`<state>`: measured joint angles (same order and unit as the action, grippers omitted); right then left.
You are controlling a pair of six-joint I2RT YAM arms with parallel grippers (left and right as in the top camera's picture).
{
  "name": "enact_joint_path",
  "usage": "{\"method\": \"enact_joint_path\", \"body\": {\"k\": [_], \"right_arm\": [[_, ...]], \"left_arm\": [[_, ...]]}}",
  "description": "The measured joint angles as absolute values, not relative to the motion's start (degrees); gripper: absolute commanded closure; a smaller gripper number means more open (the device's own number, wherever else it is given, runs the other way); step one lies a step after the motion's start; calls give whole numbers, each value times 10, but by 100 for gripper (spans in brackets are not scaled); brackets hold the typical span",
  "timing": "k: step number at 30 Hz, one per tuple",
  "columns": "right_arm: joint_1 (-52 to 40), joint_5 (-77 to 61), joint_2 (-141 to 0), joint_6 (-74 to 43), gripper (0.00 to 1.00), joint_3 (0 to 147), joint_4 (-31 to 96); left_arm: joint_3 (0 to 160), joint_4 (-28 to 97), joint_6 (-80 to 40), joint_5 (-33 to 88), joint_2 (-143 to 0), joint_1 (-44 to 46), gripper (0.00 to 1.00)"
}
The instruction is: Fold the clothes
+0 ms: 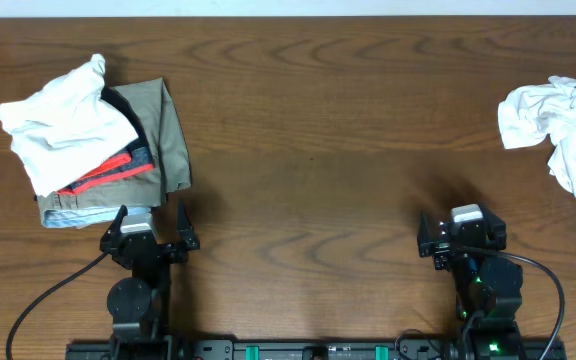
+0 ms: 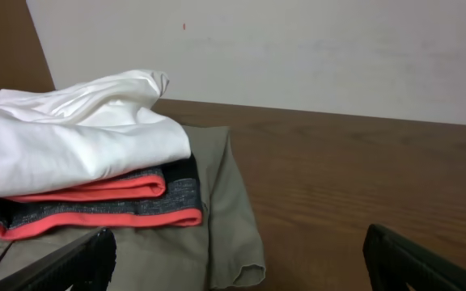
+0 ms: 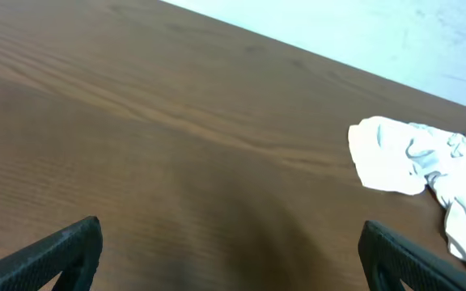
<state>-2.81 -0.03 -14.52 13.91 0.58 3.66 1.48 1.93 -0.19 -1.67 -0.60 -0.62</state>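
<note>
1: Two entries so far. The left gripper (image 1: 152, 214) is sitting just in front of the stack (image 1: 98, 150), its fingers (image 2: 79, 260) spreading wide apart and pinching nothing.

2: What is making up the stack?

1: A white folded piece (image 1: 58, 125) is lying on top. A red-and-black garment (image 1: 118, 172) is poking out from under it. A khaki-olive garment (image 1: 171, 130) is lying beneath both and sticking out on the stack's side facing the right gripper (image 1: 460, 226). A strip of pale blue cloth (image 1: 73, 214) is peeking out at the stack's lowest edge, nearest the left gripper.

2: And that right gripper?

1: It is sitting well apart from the stack, across bare wood of the table (image 1: 318, 120), jaws gaping wide, gripping nothing.

2: Where are the clothes (image 1: 558, 125) lying?

1: In a crumpled white heap far from the stack, at the opposite end of the table, past the right gripper. The cloth is wrinkling all over; I am not making out the legs. One side of the heap is running out of the overhead view.

2: Is anything touching it?

1: The right gripper is sitting apart from it. Whether the left fingertips are brushing the stack's near edge, I cannot tell.
</note>
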Motion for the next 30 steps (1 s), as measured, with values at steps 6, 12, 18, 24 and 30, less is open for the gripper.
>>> {"method": "enact_joint_path", "body": {"k": [6,12,18,24,30], "right_arm": [[-28,0,-146,86,1,6,40],[-28,-12,-146,-20,1,6,6],[-28,-10,-157,-50,1,66,53],[-28,20,-239,-50,1,227,142],[-22,33,-419,-49,1,396,267]], "left_arm": [[15,14,-4,-17,-6,-6,2],[12,2,-42,-16,-6,-6,2],[43,22,-58,3,-19,-6,2],[163,73,-60,11,-117,-6,2],[311,167,-60,37,-291,-6,2]]}}
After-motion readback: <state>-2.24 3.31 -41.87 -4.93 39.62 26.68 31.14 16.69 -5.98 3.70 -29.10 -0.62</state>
